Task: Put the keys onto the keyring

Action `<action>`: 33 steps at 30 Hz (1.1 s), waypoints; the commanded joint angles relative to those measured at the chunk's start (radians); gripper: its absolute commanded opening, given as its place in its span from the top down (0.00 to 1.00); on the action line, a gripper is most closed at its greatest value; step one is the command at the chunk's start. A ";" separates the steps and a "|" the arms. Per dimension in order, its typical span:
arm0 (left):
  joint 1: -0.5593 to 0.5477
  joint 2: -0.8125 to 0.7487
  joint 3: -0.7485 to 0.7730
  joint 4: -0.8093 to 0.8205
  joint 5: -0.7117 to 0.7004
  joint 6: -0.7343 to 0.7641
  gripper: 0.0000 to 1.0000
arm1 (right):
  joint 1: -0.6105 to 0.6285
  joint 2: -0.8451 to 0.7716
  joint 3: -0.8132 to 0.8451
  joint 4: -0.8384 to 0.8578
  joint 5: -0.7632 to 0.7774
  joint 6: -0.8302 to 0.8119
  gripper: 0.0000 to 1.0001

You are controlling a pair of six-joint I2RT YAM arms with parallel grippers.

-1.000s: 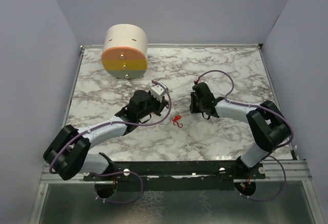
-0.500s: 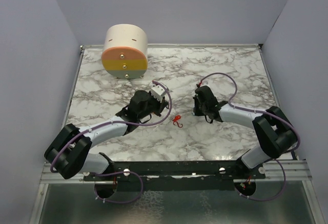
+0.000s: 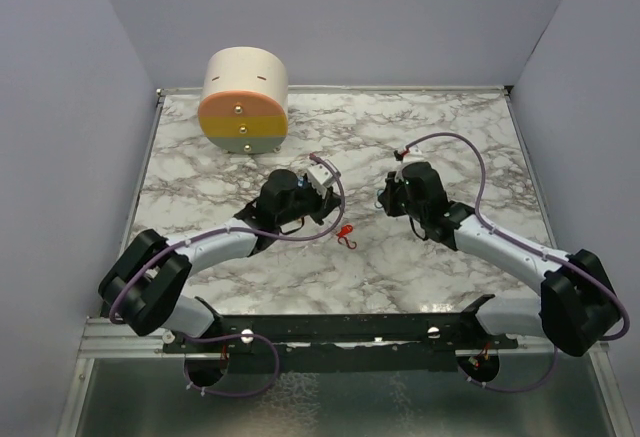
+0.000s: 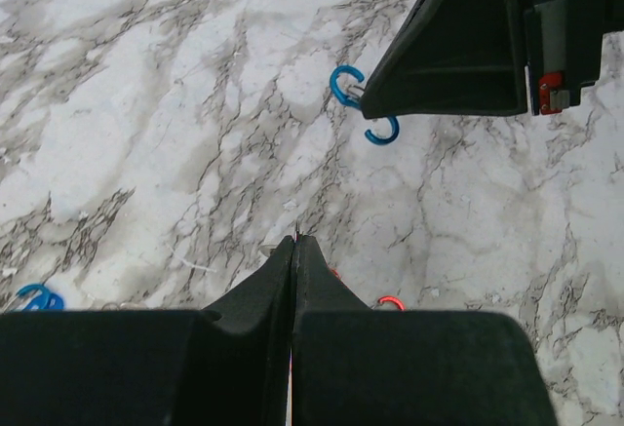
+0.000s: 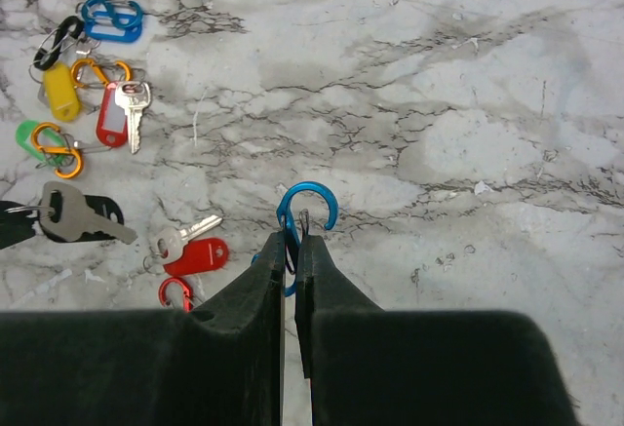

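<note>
Pinching blue clip (image 5: 308, 188), right tool (image 5: 291, 239); left tool (image 4: 294, 243) holding black-tagged key beside red clip (image 4: 390, 301)

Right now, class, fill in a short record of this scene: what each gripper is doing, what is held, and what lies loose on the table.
Left arm: left gripper shut on the black-tagged key
Right arm: right gripper shut on the blue S-shaped clip
Between the arms: red clip, loose on the marble table
Other loose pieces: red-tagged key, yellow tag
Far left of table: cream-and-orange cylinder
</note>
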 commanded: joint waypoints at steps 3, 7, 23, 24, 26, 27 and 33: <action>-0.015 0.062 0.072 0.057 0.135 0.050 1.00 | 0.004 -0.049 0.026 0.027 -0.092 -0.031 0.99; -0.024 0.099 0.101 0.058 0.161 0.068 1.00 | 0.004 -0.076 0.028 0.028 -0.117 -0.031 0.99; -0.054 0.191 0.174 0.058 0.180 0.092 1.00 | 0.004 -0.106 0.021 0.021 -0.143 -0.026 0.99; -0.055 0.194 0.177 0.058 0.180 0.092 1.00 | 0.004 -0.107 0.020 0.023 -0.145 -0.027 0.99; -0.059 0.200 0.181 0.058 0.177 0.094 1.00 | 0.004 -0.107 0.019 0.024 -0.148 -0.025 0.99; -0.060 0.204 0.185 0.058 0.176 0.093 1.00 | 0.004 -0.108 0.018 0.024 -0.148 -0.023 0.99; -0.069 0.222 0.198 0.058 0.176 0.095 1.00 | 0.005 -0.112 0.012 0.026 -0.149 -0.022 0.99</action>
